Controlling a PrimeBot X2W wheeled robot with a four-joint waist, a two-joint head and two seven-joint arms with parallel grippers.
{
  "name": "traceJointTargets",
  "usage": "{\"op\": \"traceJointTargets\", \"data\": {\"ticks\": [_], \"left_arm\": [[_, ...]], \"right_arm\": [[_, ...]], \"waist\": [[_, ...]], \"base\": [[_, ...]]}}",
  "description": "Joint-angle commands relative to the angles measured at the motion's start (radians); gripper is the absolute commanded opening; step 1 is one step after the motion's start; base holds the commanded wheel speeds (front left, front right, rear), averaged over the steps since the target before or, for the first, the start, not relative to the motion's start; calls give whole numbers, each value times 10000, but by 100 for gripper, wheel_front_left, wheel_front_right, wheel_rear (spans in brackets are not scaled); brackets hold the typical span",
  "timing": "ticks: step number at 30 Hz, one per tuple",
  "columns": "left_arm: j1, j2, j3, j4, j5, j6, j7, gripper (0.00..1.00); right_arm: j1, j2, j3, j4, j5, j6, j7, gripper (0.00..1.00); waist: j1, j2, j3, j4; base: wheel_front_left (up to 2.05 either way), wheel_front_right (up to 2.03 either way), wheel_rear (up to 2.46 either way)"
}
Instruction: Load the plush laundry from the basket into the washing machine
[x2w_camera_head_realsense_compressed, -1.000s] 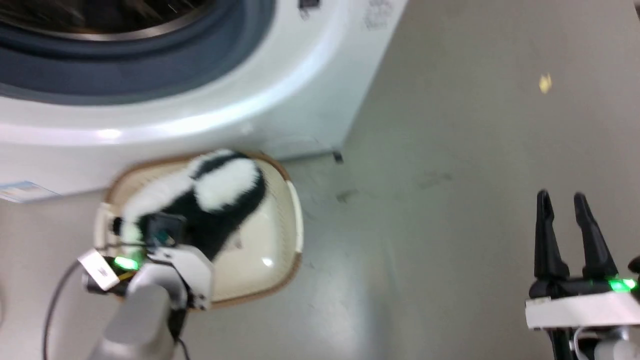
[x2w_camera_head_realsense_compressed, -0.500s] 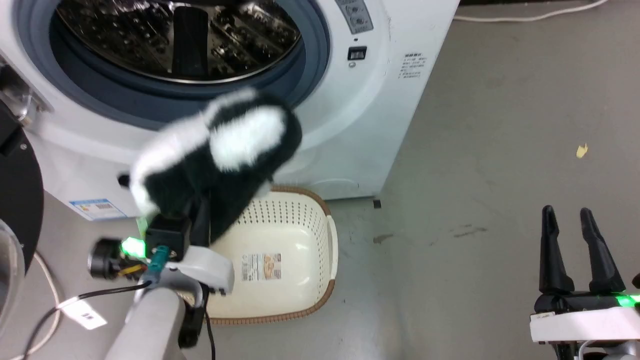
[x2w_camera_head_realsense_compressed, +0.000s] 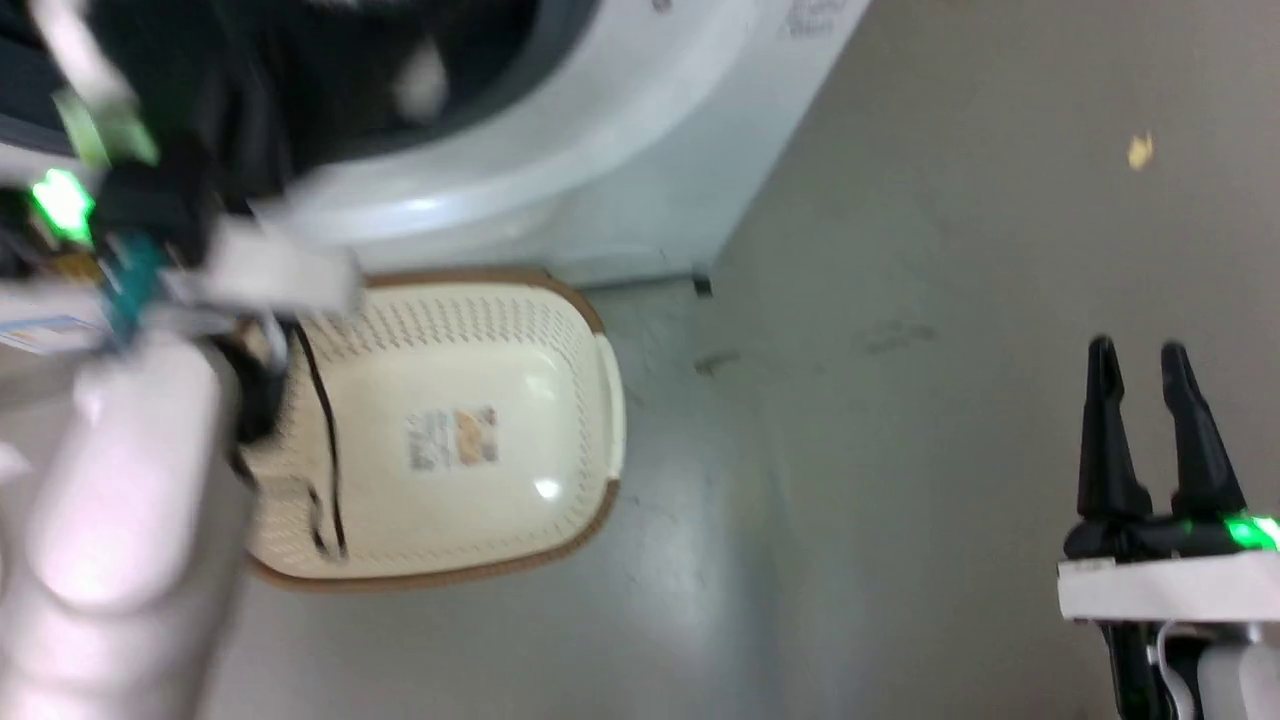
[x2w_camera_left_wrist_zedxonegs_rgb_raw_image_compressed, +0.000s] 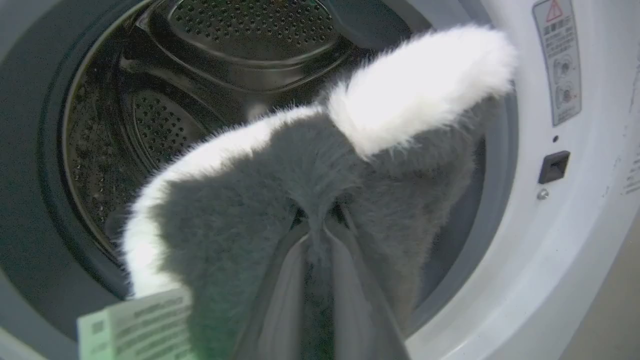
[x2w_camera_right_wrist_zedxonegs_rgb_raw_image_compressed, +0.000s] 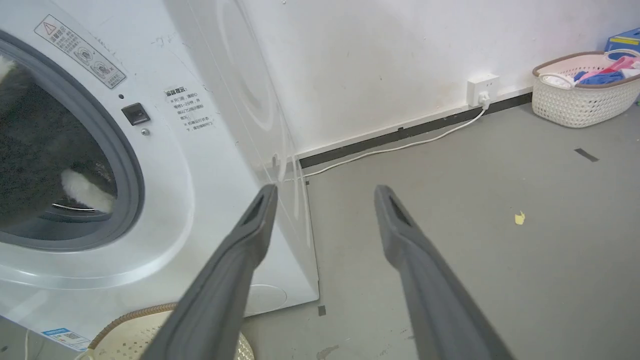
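The washing machine (x2w_camera_left_wrist_zedxonegs_rgb_raw_image_compressed: 530, 250) was cut off at every edge, its drum mouth half hidden by fur. The basket (x2w_camera_head_realsense_compressed: 600, 400) sat on the floor (x2w_camera_head_realsense_compressed: 900, 520) just before it, partly behind the blurred left forearm (x2w_camera_head_realsense_compressed: 120, 480). The plush laundry (x2w_camera_left_wrist_zedxonegs_rgb_raw_image_compressed: 235, 220) hung at the drum opening, pinched in the closed left gripper (x2w_camera_left_wrist_zedxonegs_rgb_raw_image_compressed: 320, 227). The right gripper (x2w_camera_head_realsense_compressed: 1140, 350), well apart, had fingers spread.

The head camera looks steeply down on the floor (x2w_camera_head_realsense_compressed: 900, 450), the basket (x2w_camera_head_realsense_compressed: 560, 470) and the washing machine (x2w_camera_head_realsense_compressed: 560, 190), whose lower front is at upper left. The left wrist camera sits very near the machine's mouth, facing into the drum (x2w_camera_left_wrist_zedxonegs_rgb_raw_image_compressed: 150, 120). The right wrist camera, low and further right, faces the far wall (x2w_camera_right_wrist_zedxonegs_rgb_raw_image_compressed: 375, 65), sharing the machine's front and the basket rim with the head view.
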Motion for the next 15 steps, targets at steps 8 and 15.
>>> {"op": "traceJointTargets", "data": {"ticks": [8,15], "left_arm": [[-4077,1081,59,1223,641,-553,1883,0],[-6680,2037,-35,3780,1234,-921,2956,0]], "right_arm": [[-968,15,375,158,765,-7,-44,100],[-1400,15,683,326,1273,-7,-44,100]], "waist": [[-1,0,2401,-1435],[-1,0,3169,-2063]], "base": [[0,0,0],[0,0,0]]}}
